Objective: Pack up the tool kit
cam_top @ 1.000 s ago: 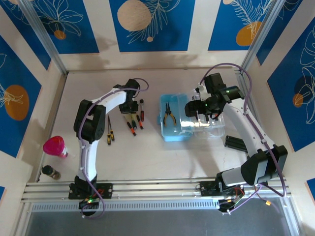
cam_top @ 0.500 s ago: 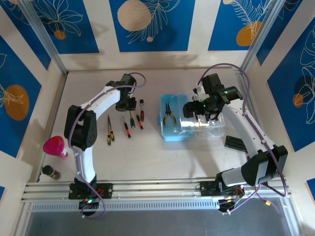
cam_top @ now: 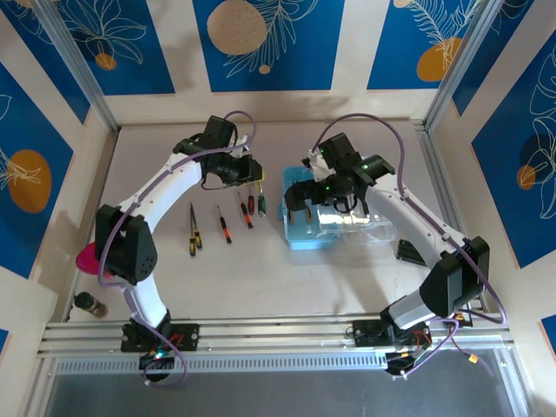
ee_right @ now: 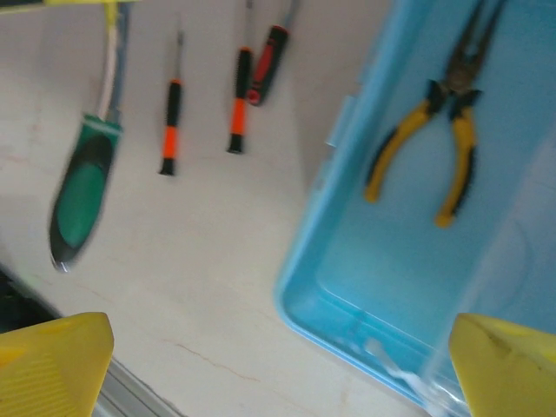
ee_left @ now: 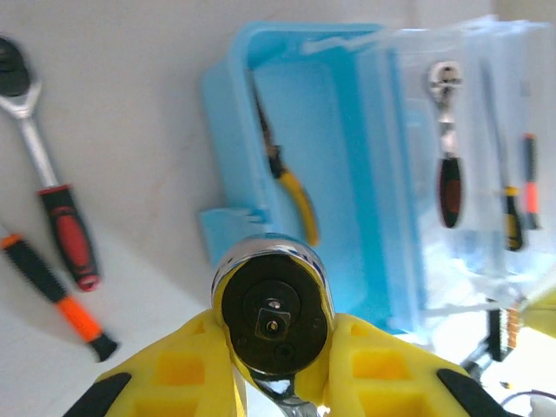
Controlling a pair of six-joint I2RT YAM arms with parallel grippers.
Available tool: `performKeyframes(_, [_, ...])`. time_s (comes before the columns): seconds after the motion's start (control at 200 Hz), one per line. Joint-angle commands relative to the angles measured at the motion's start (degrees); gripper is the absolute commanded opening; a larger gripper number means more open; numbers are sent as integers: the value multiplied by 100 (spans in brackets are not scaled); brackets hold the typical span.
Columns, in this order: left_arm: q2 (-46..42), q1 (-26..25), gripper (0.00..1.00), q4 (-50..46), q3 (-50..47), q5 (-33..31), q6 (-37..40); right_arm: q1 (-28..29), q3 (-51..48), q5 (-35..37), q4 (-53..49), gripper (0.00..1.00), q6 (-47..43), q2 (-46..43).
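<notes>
The tool kit's light-blue case (cam_top: pixel 300 233) lies open at mid-table, its clear lid (cam_top: pixel 360 228) folded out to the right. Yellow-handled pliers (ee_right: pixel 443 130) rest in the tray (ee_left: pixel 347 165). My left gripper (cam_top: pixel 248 170) hovers just left of the case, shut on the chrome head of a green-handled ratchet (ee_left: pixel 274 314) whose handle (ee_right: pixel 82 195) hangs down. Its yellow fingers (ee_left: pixel 195 369) clamp the head from both sides. My right gripper (cam_top: pixel 300 195) hangs open over the tray's left part (ee_right: pixel 391 261), nothing between its fingers (ee_right: pixel 52 356).
On the table left of the case lie a red-and-black ratchet (ee_left: pixel 52 200), orange-and-black screwdrivers (ee_right: pixel 171 126) and yellow-and-black screwdrivers (cam_top: pixel 195 231). A pink cup (cam_top: pixel 87 258) and a small dark jar (cam_top: pixel 89 304) stand at the far left. A black object (cam_top: pixel 408 252) lies right of the lid.
My left gripper has risen from the row of tools with the green-handled ratchet and swung right toward the case. My right gripper has moved left from the lid to over the tray.
</notes>
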Motion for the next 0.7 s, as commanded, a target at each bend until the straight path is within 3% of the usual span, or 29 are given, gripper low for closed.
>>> performKeyframes(0.0, [-311, -138, 0, 345, 75, 553, -291, 159, 145, -569, 705, 99, 495, 95])
performKeyframes(0.11, [-417, -260, 0, 615, -7, 723, -465, 267, 225, -728, 971, 98, 756, 264])
performKeyframes(0.315, [-452, -361, 0, 808, -7, 792, -580, 399, 303, -854, 1193, 83, 1083, 535])
performKeyframes(0.695, [-519, -377, 0, 863, -55, 789, -572, 483, 138, -761, 1382, 29, 1289, 385])
